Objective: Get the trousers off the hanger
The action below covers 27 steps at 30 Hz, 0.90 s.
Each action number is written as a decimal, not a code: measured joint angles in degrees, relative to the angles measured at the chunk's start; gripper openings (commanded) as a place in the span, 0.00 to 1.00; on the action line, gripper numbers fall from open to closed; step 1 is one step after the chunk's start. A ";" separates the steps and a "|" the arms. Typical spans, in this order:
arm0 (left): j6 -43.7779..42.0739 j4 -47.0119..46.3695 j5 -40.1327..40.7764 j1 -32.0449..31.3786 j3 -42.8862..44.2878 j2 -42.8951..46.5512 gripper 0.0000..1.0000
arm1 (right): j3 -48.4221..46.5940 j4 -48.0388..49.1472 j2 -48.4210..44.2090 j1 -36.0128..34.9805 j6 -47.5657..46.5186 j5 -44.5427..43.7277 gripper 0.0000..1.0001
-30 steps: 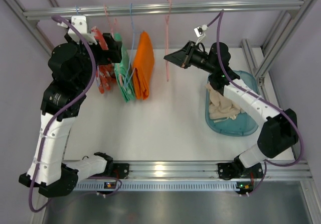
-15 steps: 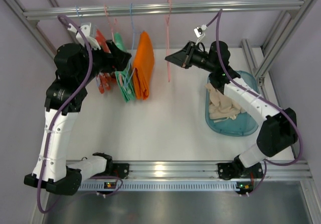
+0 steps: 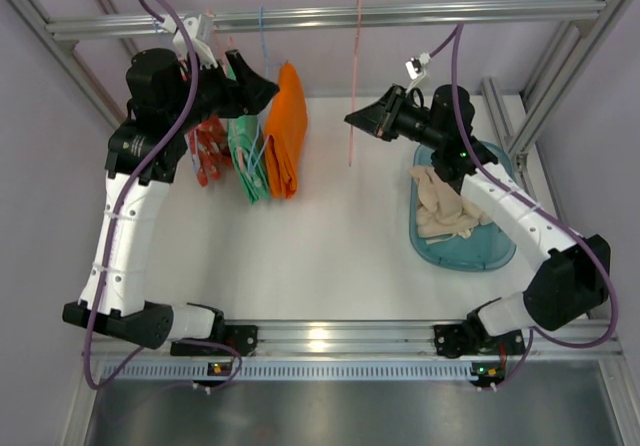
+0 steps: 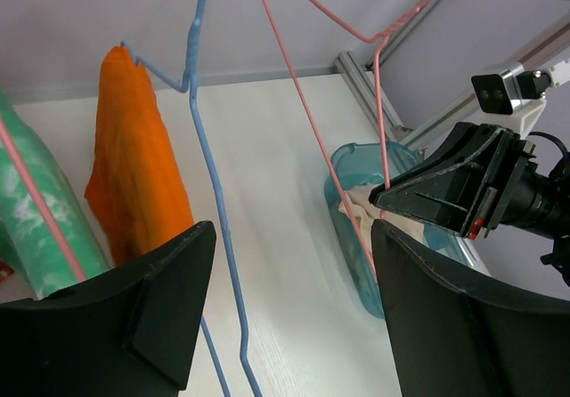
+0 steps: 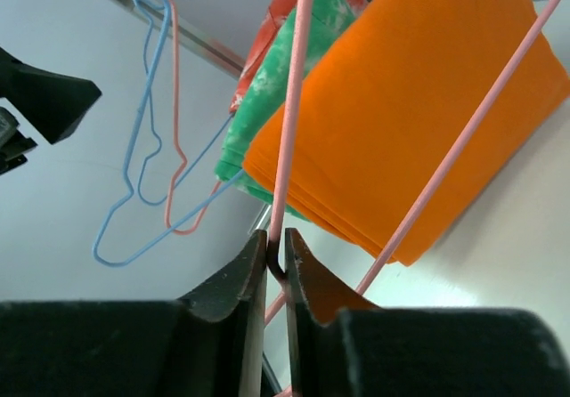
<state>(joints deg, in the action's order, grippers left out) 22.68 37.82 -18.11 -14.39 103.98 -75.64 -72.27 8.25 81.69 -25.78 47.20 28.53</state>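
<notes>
Starting at the left: a red cloth (image 3: 207, 151) and a green cloth (image 3: 243, 156) hang over the far left corner of the counter (image 3: 330, 246). They're not my job here. My left end effector (image 4: 292, 228) is up beside them, fingers spread wide and pinching nothing. The blue hanger (image 4: 203, 148) runs its wire down between them, and I can't tell if it brushes either one. That hanger carries an orange cloth (image 3: 288, 131), draped on it just right of the green cloth, and that's not my job either.

Moving right along the far edge, the pink hanger (image 5: 288, 130) dangles bare from the rail (image 3: 400, 13). My right end effector (image 5: 276, 255) is pressed together on its wire, pinching it between the tips.

Over at the right edge of the counter sits the teal basin (image 3: 495, 251), and the beige trousers (image 3: 440, 211) lie crumpled inside it, clear of any hanger.

My read: the one pair is off, so the job is nearly done. What's left is getting a hold on the orange cloth, slipping it off the blue wire, and letting the pink one go.
</notes>
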 measured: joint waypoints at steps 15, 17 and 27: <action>2.01 -0.04 -0.26 0.00 2.32 -6.93 0.57 | 0.28 -6.84 -2.10 3.15 -1.88 -1.70 0.92; 2.82 -0.07 -0.37 0.00 2.32 -7.65 0.56 | 0.28 -7.82 -3.19 3.54 -2.71 -1.90 0.93; 8.94 -0.20 -4.63 0.04 2.38 -11.61 0.19 | 0.31 -10.01 -8.46 6.12 -5.01 -1.95 0.95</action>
<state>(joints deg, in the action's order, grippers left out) 31.62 37.63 -22.74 -14.35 106.37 -87.24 -71.96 -1.76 73.23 -19.66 42.19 26.59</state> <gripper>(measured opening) 0.315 0.942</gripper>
